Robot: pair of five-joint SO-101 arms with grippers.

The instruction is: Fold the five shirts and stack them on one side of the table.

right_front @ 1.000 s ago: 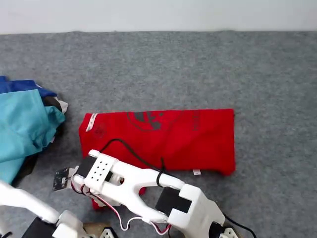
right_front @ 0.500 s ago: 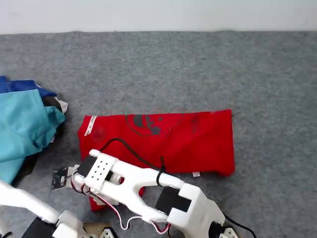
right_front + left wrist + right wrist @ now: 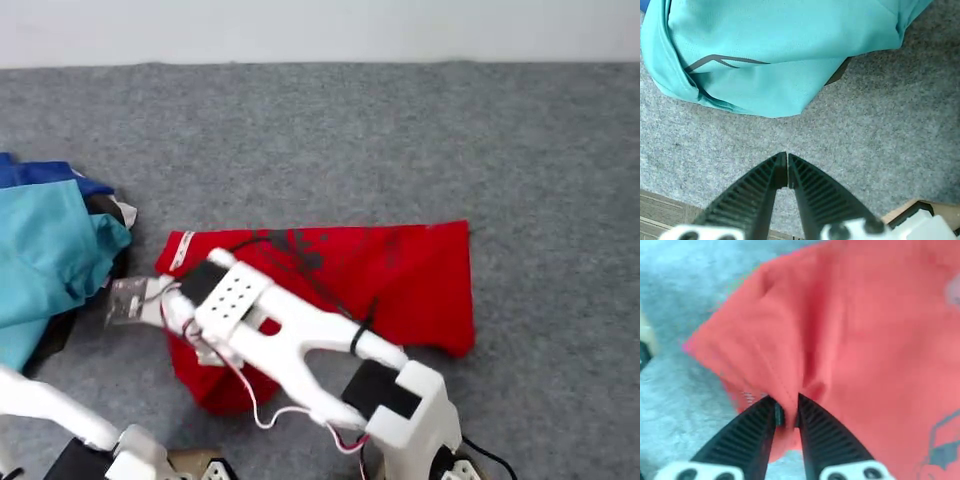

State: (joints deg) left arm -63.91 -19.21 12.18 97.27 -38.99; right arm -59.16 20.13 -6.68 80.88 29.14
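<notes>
A: A grey, felt-like table cover (image 3: 400, 130) is seen below a pale wall (image 3: 320, 30). Where is the red shirt placed?

B: The red shirt (image 3: 410, 280) is spread as a long band across the middle of the cover. Its corner nearest the arms is bunched and raised. At the left of the high view a loose pile is found: a teal shirt (image 3: 45, 260) is draped over a blue shirt (image 3: 40, 172) and something dark.

A: How are the grippers set?

B: The right gripper (image 3: 787, 415) is closed on a ridge of red cloth, which is pinched between its black fingers (image 3: 755, 430) close to the shirt's edge. The left gripper (image 3: 787, 160) is pressed together with nothing caught between its tips. It is held over bare cover just beside the teal shirt's rounded fold.

A: How is the cloth expected to behave?

B: It is judged to be light, soft and limp. No shape will be kept by it, so whatever is lifted will sag and the rest will be pulled along. The cover looks rough, so some drag is to be expected, and creases may be drawn in.

A: Where should hold be taken?

B: A hem or corner is best pinched, with both layers caught, so that the fold can be carried over evenly. By a pinch in mid-panel only a peak would be gathered.
</notes>
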